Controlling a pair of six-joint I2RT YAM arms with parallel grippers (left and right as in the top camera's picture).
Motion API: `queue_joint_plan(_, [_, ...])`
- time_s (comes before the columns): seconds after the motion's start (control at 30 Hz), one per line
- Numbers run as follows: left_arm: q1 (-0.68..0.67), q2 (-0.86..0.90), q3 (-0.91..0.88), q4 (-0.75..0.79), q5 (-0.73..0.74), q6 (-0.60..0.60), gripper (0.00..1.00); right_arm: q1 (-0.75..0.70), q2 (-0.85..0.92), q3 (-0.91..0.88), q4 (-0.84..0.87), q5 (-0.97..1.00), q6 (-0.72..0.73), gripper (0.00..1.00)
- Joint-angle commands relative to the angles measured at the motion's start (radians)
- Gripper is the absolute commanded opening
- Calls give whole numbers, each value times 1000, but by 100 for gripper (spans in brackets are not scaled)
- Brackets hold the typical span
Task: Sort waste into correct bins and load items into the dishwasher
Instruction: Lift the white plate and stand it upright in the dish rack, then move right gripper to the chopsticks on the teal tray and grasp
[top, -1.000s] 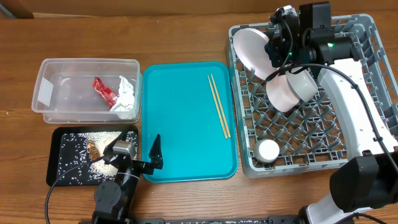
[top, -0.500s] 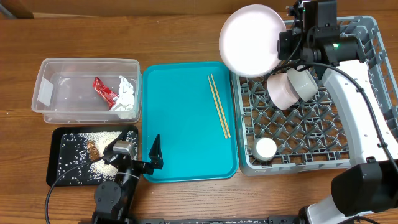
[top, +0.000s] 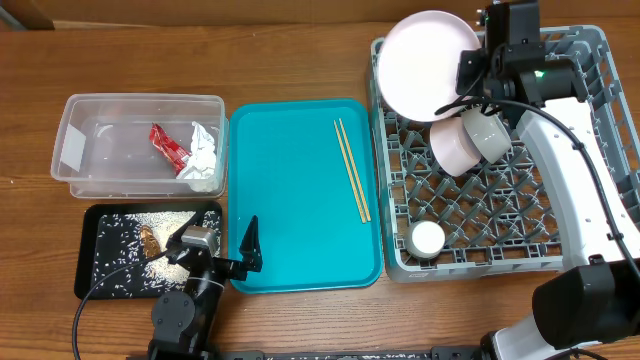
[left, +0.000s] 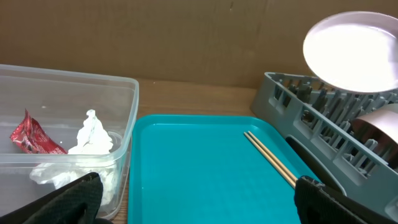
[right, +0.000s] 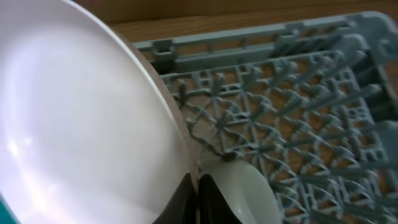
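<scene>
Overhead: right end effector (top: 468, 78) clamped on the rim of a round pale-pink plate (top: 425, 62), tilted over the far-left corner of the grey lattice dish rack (top: 590, 130). Bowl (top: 455, 148) and cup (top: 431, 240) racked. Red wrapper (top: 168, 145) and tissue (top: 203, 150) binned. Thin wooden chopsticks (top: 351, 182) left on the glossy teal tray (top: 290, 230).

Left wrist: left end effector (left: 196, 202) fingers apart, holding nothing.

Right wrist: plate smooth and glazed, not yet slotted, I judge.

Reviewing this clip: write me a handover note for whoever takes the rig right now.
Left gripper open, idle at the tray's near-left corner.
Right gripper shut on plate, above the rack's far-left corner, not yet slotted.
Done: bowl and cup in rack; wrapper and tissue in bin.
Left: seat plate, load chopsticks lying on tray.
</scene>
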Motion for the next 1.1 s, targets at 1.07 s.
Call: queue_joint_plan(1.07, [6, -10, -6, 1, -11, 20, 100, 330, 205, 27, -93, 984, 166, 4])
